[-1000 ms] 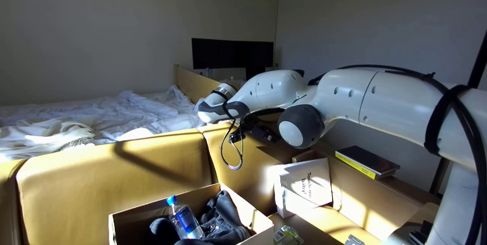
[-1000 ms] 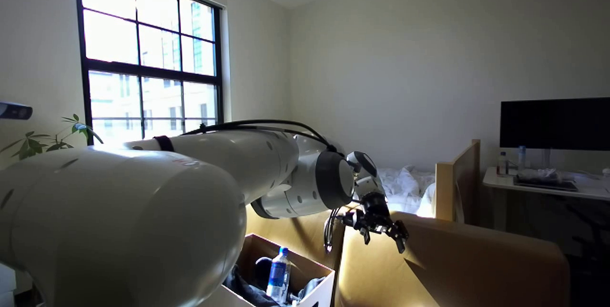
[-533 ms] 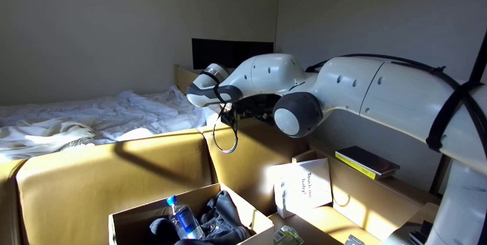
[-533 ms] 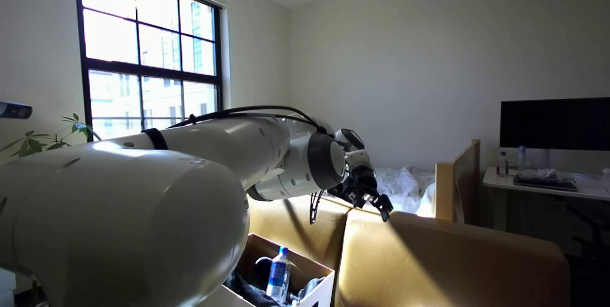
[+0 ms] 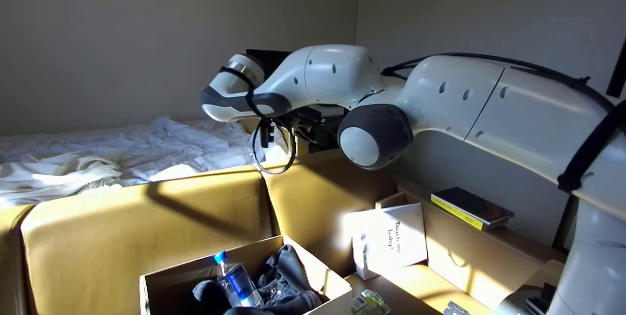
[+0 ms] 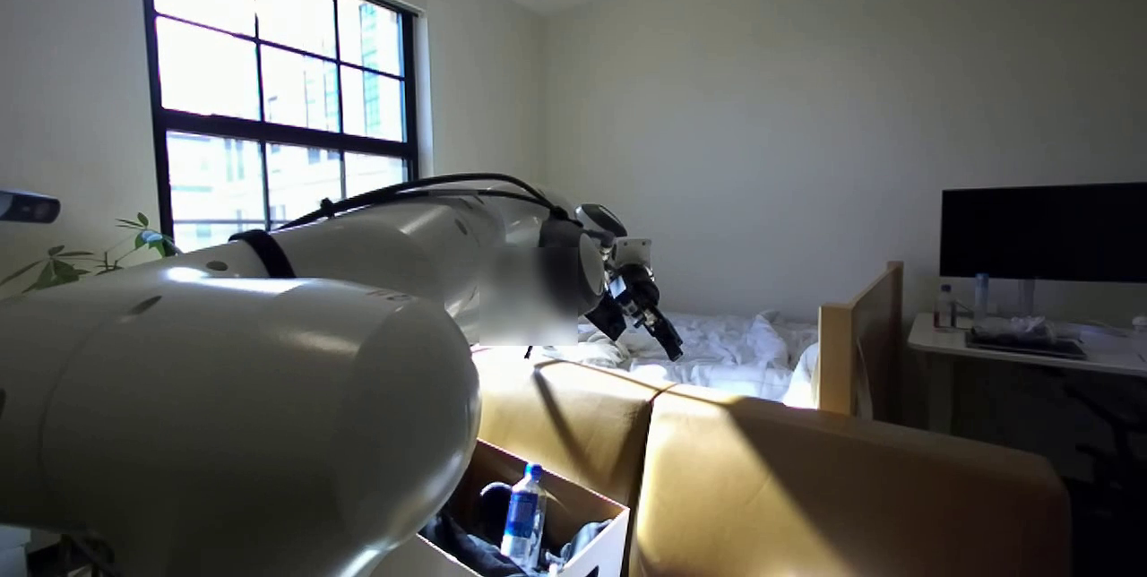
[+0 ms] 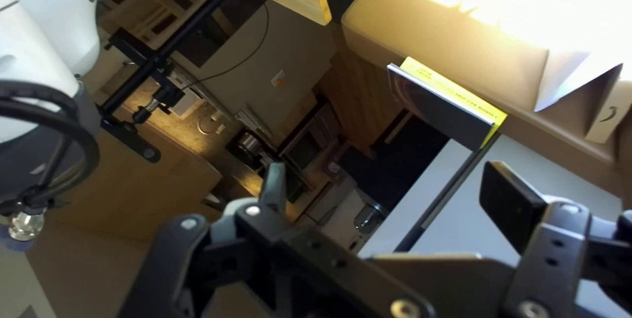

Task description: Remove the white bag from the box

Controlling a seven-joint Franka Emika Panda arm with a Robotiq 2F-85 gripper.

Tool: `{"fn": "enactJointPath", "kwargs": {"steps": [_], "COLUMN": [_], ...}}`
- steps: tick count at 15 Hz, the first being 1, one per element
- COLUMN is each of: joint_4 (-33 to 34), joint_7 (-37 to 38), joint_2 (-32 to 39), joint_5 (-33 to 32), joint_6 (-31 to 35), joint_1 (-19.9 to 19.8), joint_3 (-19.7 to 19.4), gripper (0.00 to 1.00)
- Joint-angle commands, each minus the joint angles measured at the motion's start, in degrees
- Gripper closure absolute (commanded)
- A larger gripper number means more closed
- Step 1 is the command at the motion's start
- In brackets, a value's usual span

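White paper shopping bag (image 5: 391, 241) outside the cardboard carton (image 5: 313, 268); Robotiq gripper (image 7: 392, 195) aloft, fingers apart

Bag: on the seat of the tan leather sofa (image 5: 98, 246), in the corner by backrest and armrest. In an exterior view one broad panel faces the camera, dark lettering ("Touch me baby!") running down it; sun bleaches part of the face. Just behind it shows a light-brown edge (image 5: 391, 200); what it belongs to, cannot tell.

Carton: near the bag, in front of the backrest. Inside, in both exterior views, a water bottle (image 5: 238, 283) with blue cap and blue label, leaning among dark fabric (image 5: 293, 276). A green packet (image 5: 369, 303) lies just beside the carton.

Gripper: in the wrist view the two fingers (image 7: 274, 187) are spread wide, clear space between the pads, nothing held. In an exterior view it shows above the sofa back, tips slanting down, well apart from the carton. The Franka arm (image 5: 538, 114) hides much of it from the bag's side; part of the arm is blurred in an exterior view.

Surroundings: a black-covered, yellow-edged book (image 5: 472, 207) flat on the armrest. Beyond the sofa, rumpled white bedding (image 5: 161, 146); farther off, a black monitor (image 6: 1044, 232) on a white desk (image 6: 941, 344). Black-framed window (image 6: 278, 131), glass overexposed.
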Motion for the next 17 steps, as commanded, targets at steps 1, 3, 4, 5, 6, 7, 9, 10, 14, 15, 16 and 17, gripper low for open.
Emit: {"fn": "enactJointPath", "kwargs": {"steps": [1,3,4,5,6,7,9,10,14,15,16,17], "joint_4": [-0.1,-0.3,-0.3,-0.3,-0.3,-0.3,-0.3,-0.3,-0.1,-0.1,-0.1,-0.1], "joint_7": [-1.5,-0.7,-0.9,-1.6,-2.9,-4.2,-0.6,-0.5,-0.5,-0.5,-0.5,-0.5], "joint_2": [3.2,5.6,6.9,8.2,9.1,10.0,10.3,10.6,10.4,10.4,10.4,10.4], "joint_5": [1.3,1.9,1.8,1.6,1.0,0.4,1.8,1.8,1.7,1.7,1.7,1.7], "joint_6": [6.8,11.4,13.4,15.4,17.3,19.2,17.0,16.9,16.9,16.9,16.9,16.9], "joint_1": [4.9,8.6,10.7,12.8,14.6,16.1,16.3,17.0,15.3,15.0,15.0,15.0], "joint_3": [1.8,3.1,3.5,3.6,3.3,2.8,2.1,1.8,1.5,1.5,1.5,1.5], "gripper": [0.0,0.0,0.0,0.0,0.0,0.0,0.0,0.0,0.0,0.0,0.0,0.0]}}
